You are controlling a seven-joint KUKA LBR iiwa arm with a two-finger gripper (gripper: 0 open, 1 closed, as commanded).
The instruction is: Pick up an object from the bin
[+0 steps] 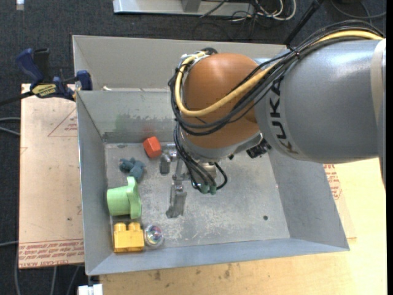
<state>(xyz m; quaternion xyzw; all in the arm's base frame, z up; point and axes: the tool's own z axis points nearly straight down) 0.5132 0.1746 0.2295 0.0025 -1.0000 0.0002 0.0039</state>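
My gripper (170, 189) reaches down from under the orange wrist cover to the bin floor, a little left of the middle. Its two fingers stand apart, open, one fingertip (164, 166) nearer the back and the other (174, 210) nearer the front, with only bare floor between them. A small orange block (151, 146) lies just behind and to the left of the back finger. A dark teal lump (131, 168) sits further left. A light green cylinder-shaped piece (124, 200) lies left of the front finger.
A yellow toy brick (128, 237) and a small shiny clear ball (153, 235) lie in the front left corner. The arm and its orange cover hang over the back and middle of the bin. Bare floor stretches to the right.
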